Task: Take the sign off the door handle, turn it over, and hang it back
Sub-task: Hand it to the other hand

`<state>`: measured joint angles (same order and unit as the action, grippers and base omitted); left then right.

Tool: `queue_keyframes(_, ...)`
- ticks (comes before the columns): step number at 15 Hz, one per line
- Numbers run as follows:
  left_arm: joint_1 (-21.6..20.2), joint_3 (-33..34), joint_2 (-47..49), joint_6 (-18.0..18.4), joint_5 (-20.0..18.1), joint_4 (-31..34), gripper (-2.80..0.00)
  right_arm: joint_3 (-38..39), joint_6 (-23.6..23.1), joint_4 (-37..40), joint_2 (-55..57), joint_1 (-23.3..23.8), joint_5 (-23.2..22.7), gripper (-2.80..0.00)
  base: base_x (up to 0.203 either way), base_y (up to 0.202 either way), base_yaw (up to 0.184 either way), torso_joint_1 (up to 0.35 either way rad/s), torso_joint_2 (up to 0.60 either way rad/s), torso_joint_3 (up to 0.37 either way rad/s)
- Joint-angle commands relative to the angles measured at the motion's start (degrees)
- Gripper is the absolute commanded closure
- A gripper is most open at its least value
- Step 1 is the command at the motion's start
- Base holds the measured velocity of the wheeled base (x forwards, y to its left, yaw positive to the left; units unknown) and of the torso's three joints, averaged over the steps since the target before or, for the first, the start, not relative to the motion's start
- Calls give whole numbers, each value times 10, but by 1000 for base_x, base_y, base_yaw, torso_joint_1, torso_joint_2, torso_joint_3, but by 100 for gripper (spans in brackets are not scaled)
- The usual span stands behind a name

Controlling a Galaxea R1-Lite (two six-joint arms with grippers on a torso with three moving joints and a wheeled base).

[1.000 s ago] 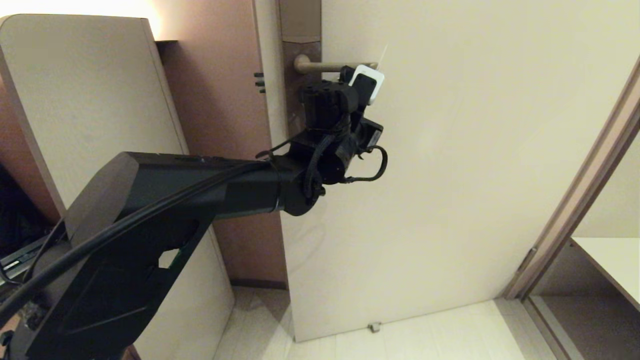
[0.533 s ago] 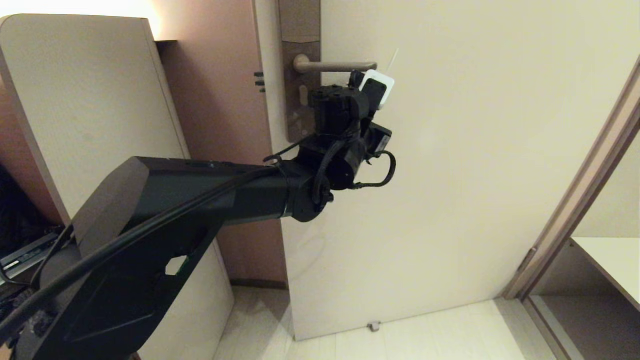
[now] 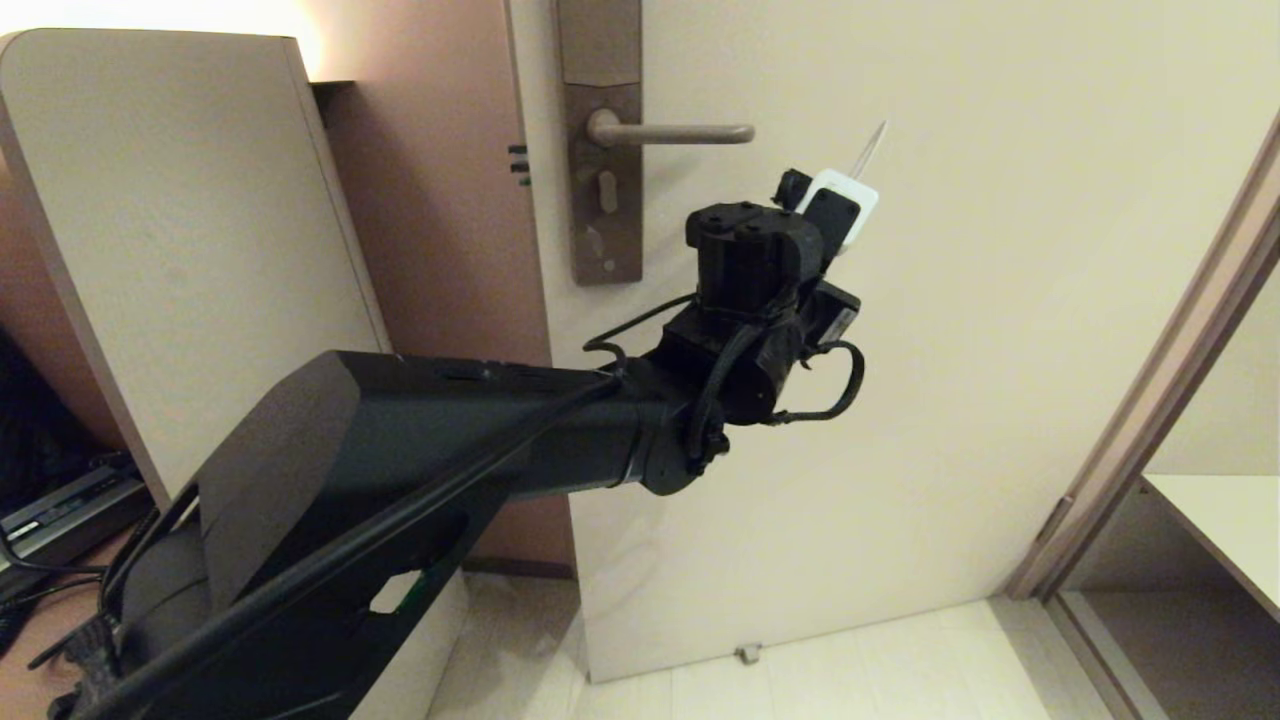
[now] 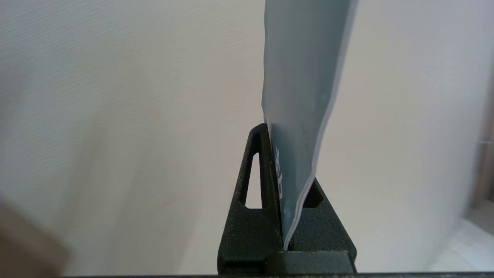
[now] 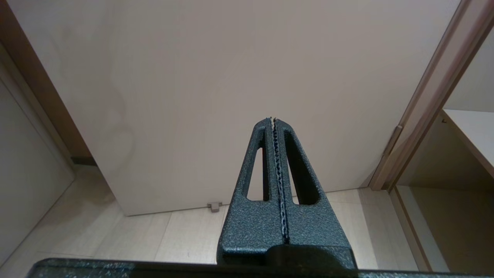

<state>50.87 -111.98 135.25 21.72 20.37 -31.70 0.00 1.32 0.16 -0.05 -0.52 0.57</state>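
Holding: the left gripper (image 4: pixel 287 216) is clamped on the sign (image 4: pixel 305 96), its teal face towards one finger.
Sign: off the door handle (image 3: pixel 670 132), edge-on, below and to the right of the lever's free end.
Right gripper (image 5: pixel 274 127): fingers pressed together, empty, facing the door (image 5: pixel 231 77).

left gripper (image 4: pixel 287 216) clamped, arm raised forward, right gripper (image 5: pixel 273 119) closed, empty
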Motion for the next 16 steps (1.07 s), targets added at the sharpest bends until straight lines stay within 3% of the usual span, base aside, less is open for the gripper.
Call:
queue_keyframes(1,8,1,-2,0,-9,-2,0,0,0,0,0,0,0,0,0,0,0,0,0,0)
queue_keyframes(3,4,4,-14,-2,-40,0,0,0,0,0,0,-1,0,0,0,0,0,0,0,0)
queue_keyframes(8,-28,22,-52,-2,-163,29,0,0,0,0,0,0,0,0,0,0,0,0,0,0)
queue_keyframes(11,-44,28,-81,-8,-255,66,0,0,0,0,0,0,0,0,0,0,0,0,0,0)
queue_keyframes(16,-48,81,-131,-57,-349,95,0,0,0,0,0,-1,0,0,0,0,0,0,0,0)
